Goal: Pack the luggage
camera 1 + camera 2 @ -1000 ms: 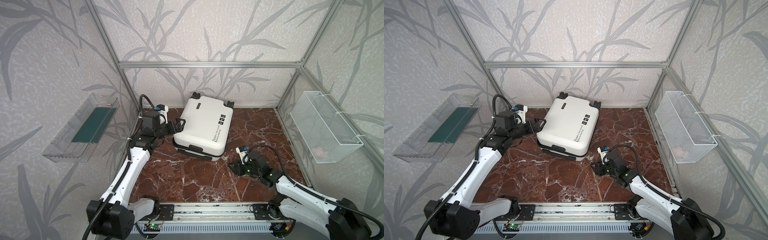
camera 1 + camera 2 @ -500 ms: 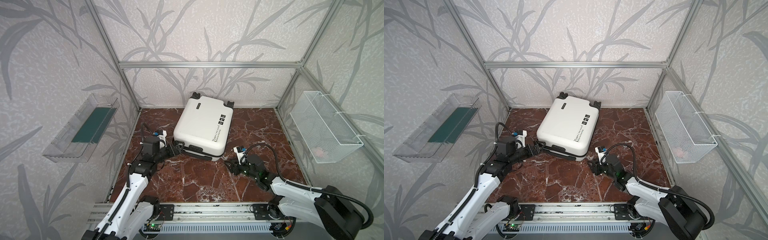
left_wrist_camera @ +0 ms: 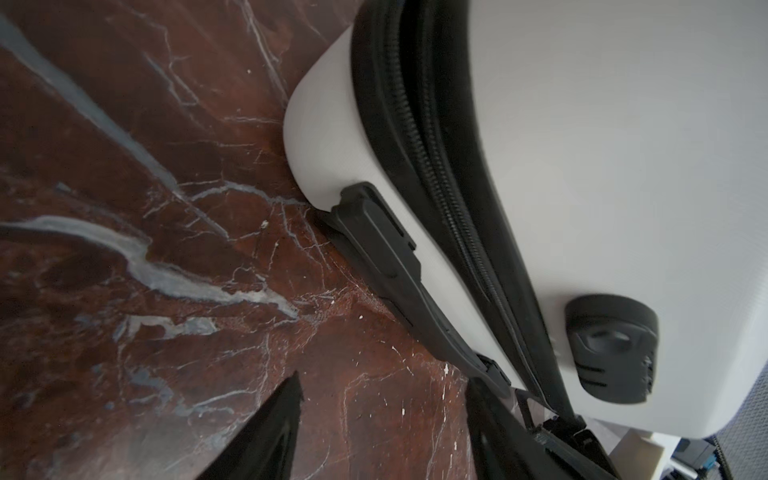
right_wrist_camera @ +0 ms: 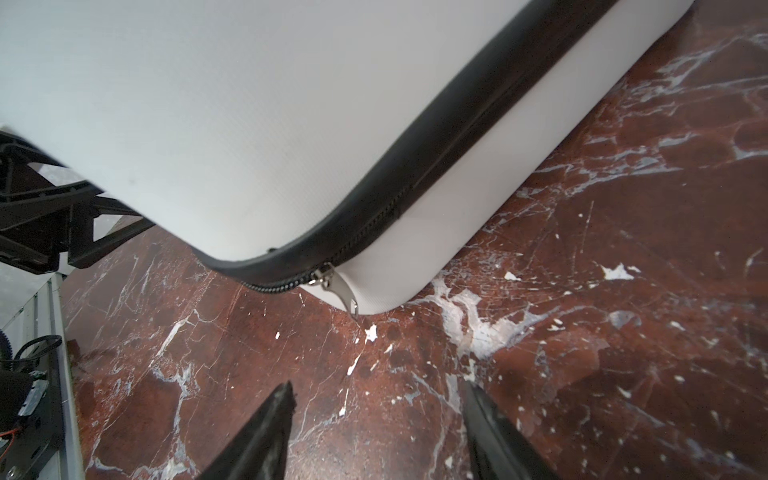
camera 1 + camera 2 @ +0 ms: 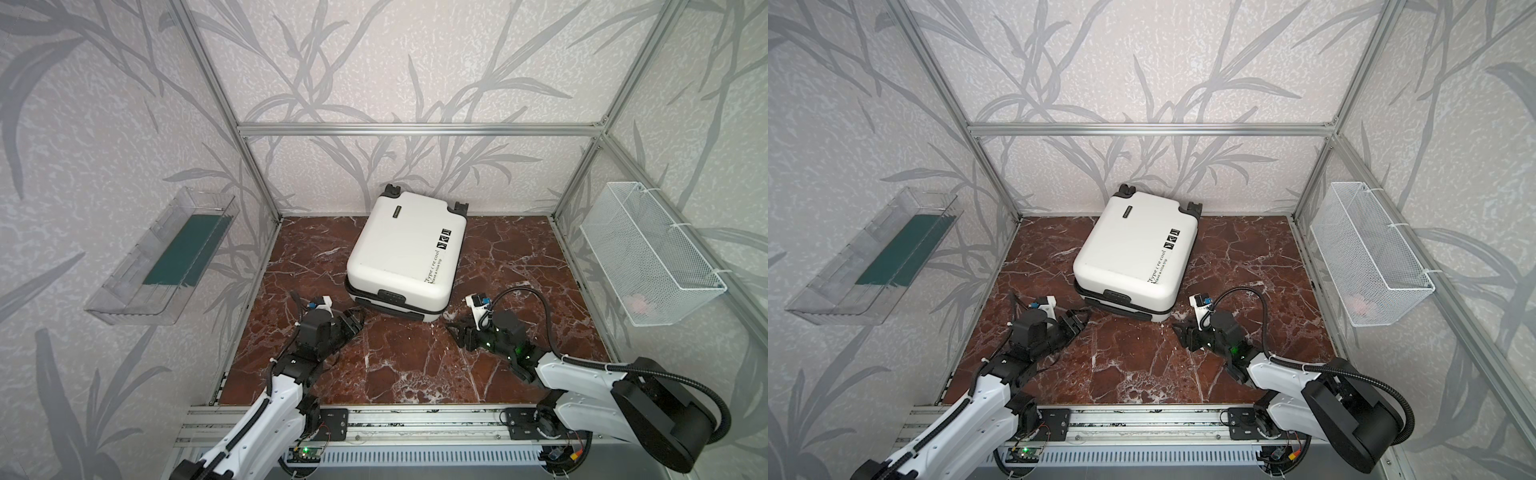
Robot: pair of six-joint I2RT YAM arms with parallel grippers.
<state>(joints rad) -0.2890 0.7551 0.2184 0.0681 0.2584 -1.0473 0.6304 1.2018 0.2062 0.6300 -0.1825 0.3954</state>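
The luggage [image 5: 405,253] lies flat, lid up, on the table [image 5: 395,365], close to the back edge and about midway between the side edges, wheels toward the back. The left pincer [image 5: 358,322] sits low at its front-left corner, jaws spread with only marble between them, one fingertip just beside the black handle [image 3: 386,249]; the right pincer [image 4: 378,388], likewise spread and empty, faces the front-right corner, near the zipper pull [image 4: 343,291].
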